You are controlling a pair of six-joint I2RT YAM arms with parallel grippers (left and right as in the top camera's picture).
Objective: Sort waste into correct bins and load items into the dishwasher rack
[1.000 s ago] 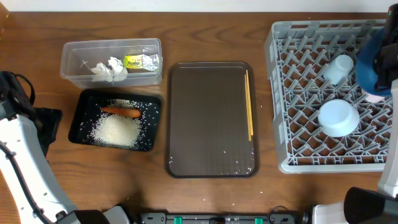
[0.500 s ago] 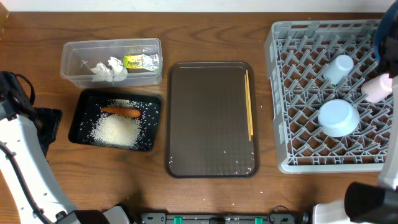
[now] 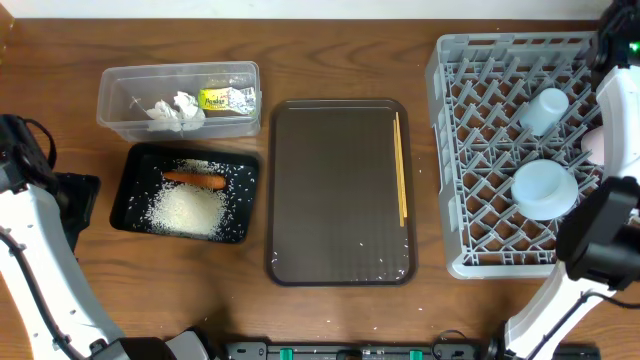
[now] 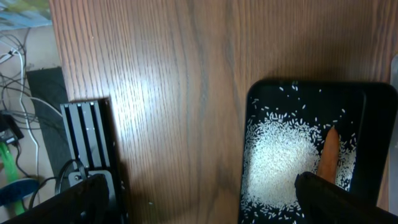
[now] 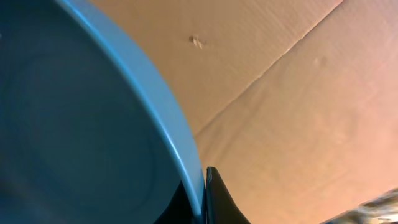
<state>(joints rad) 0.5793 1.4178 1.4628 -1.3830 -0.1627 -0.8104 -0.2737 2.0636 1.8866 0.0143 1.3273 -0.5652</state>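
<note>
Two bins are counted at nine o'clock: one clear box (image 3: 106, 100) and one black tray (image 3: 122, 190). One tissue (image 3: 175, 110), one wrapper (image 3: 226, 99), one carrot (image 3: 194, 180) and one heap of rice (image 3: 188, 212) are counted. At the centre, one brown serving tray (image 3: 330, 190) and two chopsticks (image 3: 401, 168) are seen. At three o'clock, one rack (image 3: 480, 200), one light-blue cup (image 3: 543, 110), one pinkish cup (image 3: 591, 146) and one bowl (image 3: 544, 189) are counted. One blue dish (image 5: 74, 124) is shown close up.

A brown serving tray (image 3: 340, 190) with rounded corners lies lengthwise on the wooden table (image 3: 340, 40), roughly at the middle of the overhead view. The table's grain shows plainly in the left wrist view too, with a patch of glare on it. Past the table's left edge there, thin cables (image 4: 15, 56) trail over a pale surface, beside a black ribbed block (image 4: 90, 134) (what it is cannot be told). The right wrist view shows creased brown cardboard (image 5: 298, 112).
</note>
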